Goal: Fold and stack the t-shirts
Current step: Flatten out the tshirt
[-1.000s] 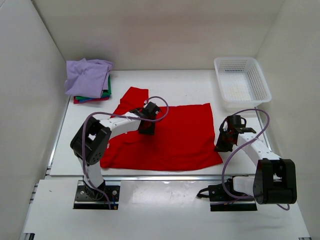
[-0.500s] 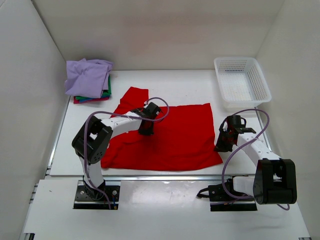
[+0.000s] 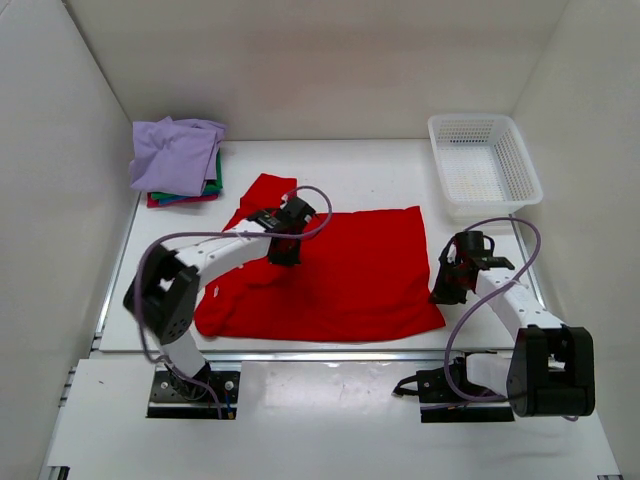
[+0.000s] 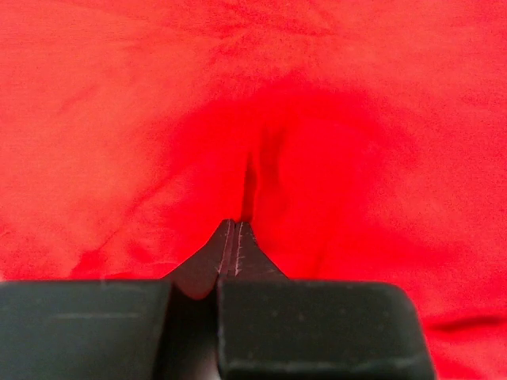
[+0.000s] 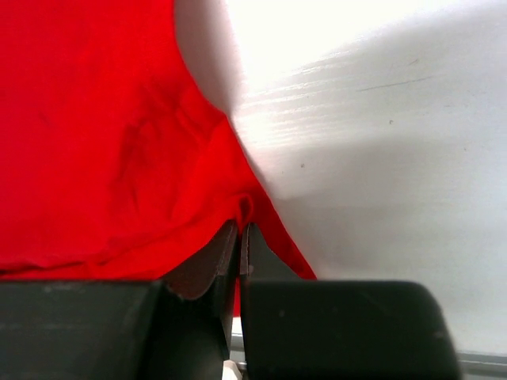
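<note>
Lying flat: red t-shirt (image 3: 350,270), spread across the middle of the white surface (image 3: 370,170), one sleeve pointing toward the upper left of the frame.
Left claw (image 3: 283,250): fingers together, pinching a small ridge of red cloth in the shirt's upper left part; the wrist view shows the pucker right at the tips.
Right claw (image 3: 447,290): fingers together on the shirt's right edge, near its lower right corner, cloth bunched at the tips.
Folded t-shirts (image 3: 178,160): stacked in the upper left corner, lavender on top, green and red beneath.
Basket (image 3: 484,165): white mesh, upper right, apart from the shirt.
</note>
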Controlling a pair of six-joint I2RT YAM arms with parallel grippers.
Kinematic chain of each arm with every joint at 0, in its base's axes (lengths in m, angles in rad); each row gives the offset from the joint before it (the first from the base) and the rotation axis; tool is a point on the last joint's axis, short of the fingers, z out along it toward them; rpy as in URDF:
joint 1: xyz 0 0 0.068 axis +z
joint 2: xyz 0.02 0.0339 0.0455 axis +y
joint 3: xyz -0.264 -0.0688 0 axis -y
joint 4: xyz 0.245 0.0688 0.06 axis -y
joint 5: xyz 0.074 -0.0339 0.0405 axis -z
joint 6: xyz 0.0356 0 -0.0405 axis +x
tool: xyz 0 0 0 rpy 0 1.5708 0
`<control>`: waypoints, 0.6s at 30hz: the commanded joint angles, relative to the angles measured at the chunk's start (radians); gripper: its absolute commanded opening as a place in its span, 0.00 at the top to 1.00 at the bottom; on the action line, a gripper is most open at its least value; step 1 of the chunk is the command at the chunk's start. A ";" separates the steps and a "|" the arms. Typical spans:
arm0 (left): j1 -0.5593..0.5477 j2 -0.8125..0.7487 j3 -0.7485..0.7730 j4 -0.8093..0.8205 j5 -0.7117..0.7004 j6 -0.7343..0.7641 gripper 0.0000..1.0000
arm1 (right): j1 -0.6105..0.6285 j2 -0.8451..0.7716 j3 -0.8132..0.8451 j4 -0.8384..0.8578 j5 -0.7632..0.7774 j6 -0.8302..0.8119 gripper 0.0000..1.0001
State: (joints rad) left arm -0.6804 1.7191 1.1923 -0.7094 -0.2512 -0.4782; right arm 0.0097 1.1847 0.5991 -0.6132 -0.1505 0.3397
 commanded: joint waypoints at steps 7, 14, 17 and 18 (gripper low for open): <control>0.036 -0.383 0.012 -0.205 0.043 0.009 1.00 | 0.019 -0.071 0.077 -0.085 0.005 0.012 1.00; 0.114 -0.673 -0.023 -0.266 0.044 -0.020 1.00 | -0.008 -0.163 0.104 -0.195 -0.020 0.022 1.00; 0.195 -0.766 0.039 -0.299 0.050 -0.020 1.00 | -0.005 -0.214 0.081 -0.220 -0.033 0.013 1.00; 0.212 -0.774 0.046 -0.297 0.044 -0.017 1.00 | -0.007 -0.214 0.080 -0.215 -0.034 0.015 1.00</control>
State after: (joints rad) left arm -0.5121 0.9874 1.1862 -0.9794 -0.2077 -0.4927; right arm 0.0105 0.9993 0.6689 -0.8055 -0.1612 0.3519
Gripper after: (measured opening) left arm 0.014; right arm 0.010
